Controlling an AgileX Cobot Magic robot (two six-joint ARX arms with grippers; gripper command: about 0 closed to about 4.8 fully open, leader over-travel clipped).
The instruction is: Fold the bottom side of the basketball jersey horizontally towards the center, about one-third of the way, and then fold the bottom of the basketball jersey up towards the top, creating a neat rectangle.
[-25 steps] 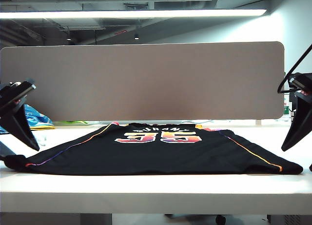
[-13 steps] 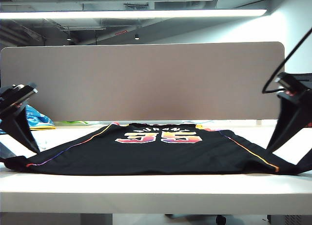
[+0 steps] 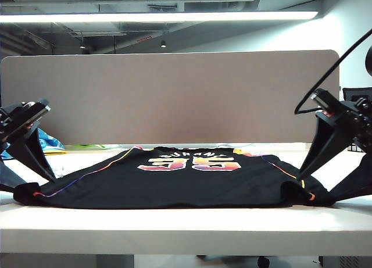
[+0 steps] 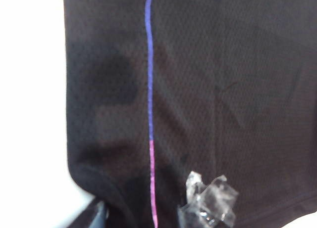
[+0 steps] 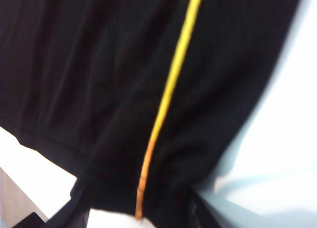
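White table [image 3: 186,227]; grey divider panel [image 3: 168,96] behind; blue cloth [image 3: 51,143] far left.

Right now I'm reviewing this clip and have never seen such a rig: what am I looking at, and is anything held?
It is a two-armed robot at a white table. One picture looks across the table from off the arms; the other two come from cameras on each wrist. A black basketball jersey lies flat. The left gripper and right gripper are down at its two near corners, where the cloth is bunched. The wrist views show fabric between the fingers, but not clearly whether they have closed on it.
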